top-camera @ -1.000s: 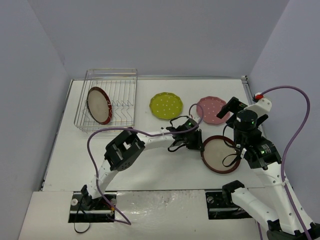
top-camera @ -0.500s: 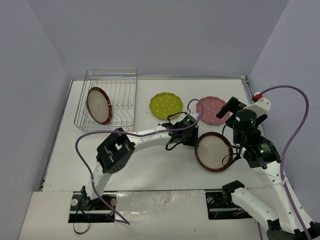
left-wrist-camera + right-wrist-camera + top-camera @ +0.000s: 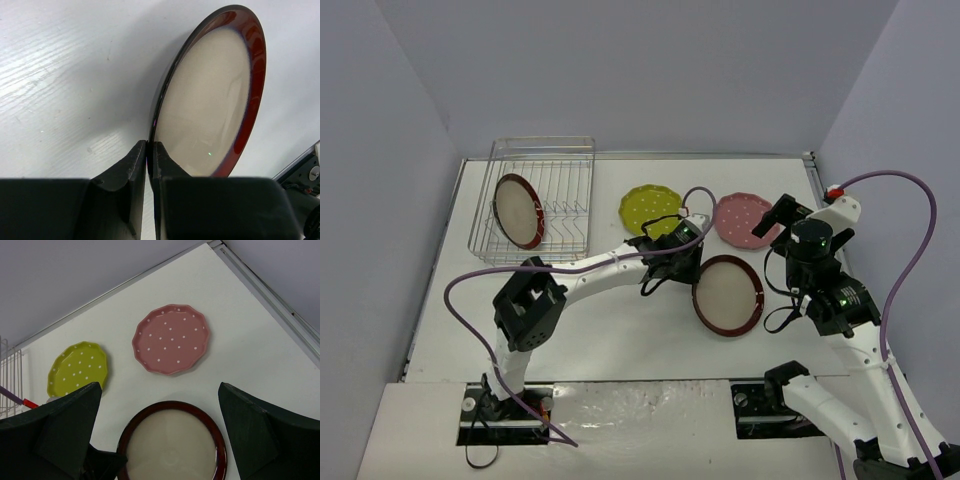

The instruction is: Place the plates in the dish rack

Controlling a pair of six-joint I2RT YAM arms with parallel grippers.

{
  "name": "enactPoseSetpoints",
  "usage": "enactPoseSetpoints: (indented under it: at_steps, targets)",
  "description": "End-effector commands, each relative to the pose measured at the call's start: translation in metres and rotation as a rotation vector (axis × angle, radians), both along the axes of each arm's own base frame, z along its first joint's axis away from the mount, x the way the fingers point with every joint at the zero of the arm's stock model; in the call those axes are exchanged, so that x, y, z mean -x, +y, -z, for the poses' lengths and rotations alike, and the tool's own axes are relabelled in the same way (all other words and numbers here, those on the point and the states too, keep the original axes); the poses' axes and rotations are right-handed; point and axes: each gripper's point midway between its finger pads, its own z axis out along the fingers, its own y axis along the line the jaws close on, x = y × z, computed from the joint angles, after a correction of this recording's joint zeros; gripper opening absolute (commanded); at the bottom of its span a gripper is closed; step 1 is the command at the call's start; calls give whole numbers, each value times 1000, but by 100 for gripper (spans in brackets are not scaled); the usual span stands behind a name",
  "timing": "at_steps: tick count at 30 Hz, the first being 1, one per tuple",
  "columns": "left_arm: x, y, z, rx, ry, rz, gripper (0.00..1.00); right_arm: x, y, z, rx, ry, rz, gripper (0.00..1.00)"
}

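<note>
My left gripper (image 3: 692, 272) is shut on the left rim of a large plate (image 3: 727, 295) with a dark red-brown rim and beige centre. It holds the plate tilted above the table; the left wrist view shows the fingers (image 3: 135, 165) pinching the plate (image 3: 210, 110). My right gripper (image 3: 786, 226) is open and empty, just right of that plate, which shows between its fingers (image 3: 172, 447). A second red-rimmed plate (image 3: 518, 210) stands upright in the wire dish rack (image 3: 545, 145) at the back left. The yellow-green plate (image 3: 652, 210) and the pink plate (image 3: 744, 220) lie flat on the table.
Grey walls close the table in at the left, back and right. A raised rail (image 3: 812, 170) runs along the right edge. Purple cables (image 3: 910, 250) loop off both arms. The pink plate (image 3: 171, 338) and yellow-green plate (image 3: 77, 367) lie beyond the held plate.
</note>
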Motion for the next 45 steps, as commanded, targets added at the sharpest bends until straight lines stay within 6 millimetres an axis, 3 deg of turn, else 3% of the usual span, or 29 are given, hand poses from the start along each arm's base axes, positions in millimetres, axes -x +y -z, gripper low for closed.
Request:
enactPoseSetpoints:
  at_steps: [1,20,37,45]
  targets:
    - [-24,8,-90,148,-156,-33,0,-7,-1,-10,-25,-51,26,100]
    - [-60,73,-151,94,-287,-113,0,-10,2,-5,-34,-44,16,100]
    - [-71,99,-182,38,-362,-137,0,-17,8,5,-40,-28,3,100]
    - [-86,126,-205,52,-388,-188,0,-19,10,6,-40,-24,-5,100]
